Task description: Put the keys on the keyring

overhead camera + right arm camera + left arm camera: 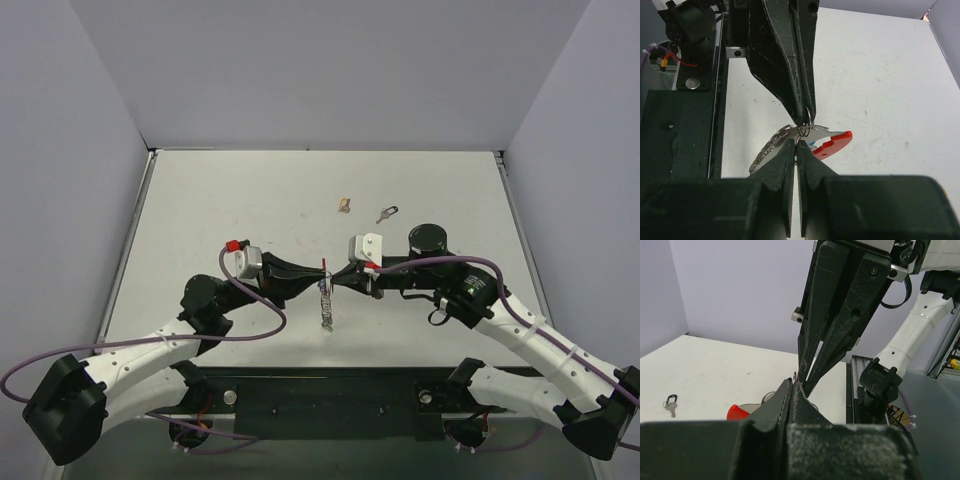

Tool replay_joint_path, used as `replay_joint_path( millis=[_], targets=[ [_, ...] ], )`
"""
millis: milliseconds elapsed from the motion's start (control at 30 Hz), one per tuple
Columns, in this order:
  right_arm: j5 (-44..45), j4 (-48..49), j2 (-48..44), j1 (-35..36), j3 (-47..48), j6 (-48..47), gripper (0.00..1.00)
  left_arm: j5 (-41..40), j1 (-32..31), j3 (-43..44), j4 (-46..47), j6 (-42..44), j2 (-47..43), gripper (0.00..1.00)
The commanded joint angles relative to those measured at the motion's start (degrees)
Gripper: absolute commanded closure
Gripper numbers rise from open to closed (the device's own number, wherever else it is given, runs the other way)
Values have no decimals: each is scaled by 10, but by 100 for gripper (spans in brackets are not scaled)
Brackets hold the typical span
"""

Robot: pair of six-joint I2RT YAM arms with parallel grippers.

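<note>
The keyring (326, 300) hangs above the table's middle between both grippers, its silver part dangling down. My left gripper (318, 277) is shut on its thin ring (805, 126) from the left. My right gripper (336, 279) is shut on the bunch from the right, tip to tip with the left. In the right wrist view the red tag (833, 143) and the silver part (769, 148) stick out beside my right gripper (796, 143). The left wrist view shows my left gripper (793, 383) shut, with the red tag (737, 412) behind it. One black-headed key (386, 213) lies on the table behind.
A small tan object (344, 205) lies left of the loose key, which also shows in the left wrist view as the key (671, 405). The dark mounting rail (330, 395) runs along the near edge. Grey walls close in the white table (250, 190).
</note>
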Motion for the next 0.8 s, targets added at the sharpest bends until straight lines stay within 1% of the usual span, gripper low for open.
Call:
replay_joint_path(
  millis=[0, 133, 267, 300, 333, 367, 400, 433, 467, 500, 567, 633, 700, 733, 767],
  targets=[
    [-28, 3, -14, -3, -4, 11, 100, -60, 3, -1, 120, -43, 8, 100],
    [-35, 3, -21, -6, -5, 16, 99, -81, 3, -9, 150, -68, 21, 100],
    [-49, -2, -34, -10, 0, 21, 89, -94, -2, -15, 173, -90, 27, 100],
    [-53, -8, -38, -13, 2, 21, 83, -99, -5, -15, 173, -87, 25, 100],
    [-59, -11, -41, -15, 4, 21, 80, -107, -9, -15, 172, -84, 25, 100],
    [-61, -21, -48, -18, 7, 21, 74, -109, -10, -15, 173, -80, 26, 100],
    [-68, -26, -51, -22, 11, 21, 71, -103, -15, -14, 176, -77, 30, 100],
    [-70, -36, -57, -29, 18, 24, 65, -96, -16, -14, 183, -73, 32, 100],
    [-77, -41, -58, -37, 22, 36, 63, -79, -20, -13, 186, -71, 39, 100],
    [-80, -48, -62, -49, 32, 44, 57, -68, -21, -13, 198, -71, 43, 100],
    [-90, -57, -67, -75, 49, 86, 51, -45, -27, -13, 207, -70, 55, 100],
    [-91, -71, -69, -104, 68, 137, 47, -30, -31, -12, 219, -73, 68, 100],
    [-101, -100, -67, -130, 94, 184, 45, -41, -41, -13, 224, -67, 77, 100],
    [-115, -110, -66, -138, 104, 193, 44, -45, -49, -13, 222, -61, 80, 100],
    [-131, -141, -60, -157, 123, 202, 44, -53, -55, -11, 222, -59, 81, 100]
  ],
)
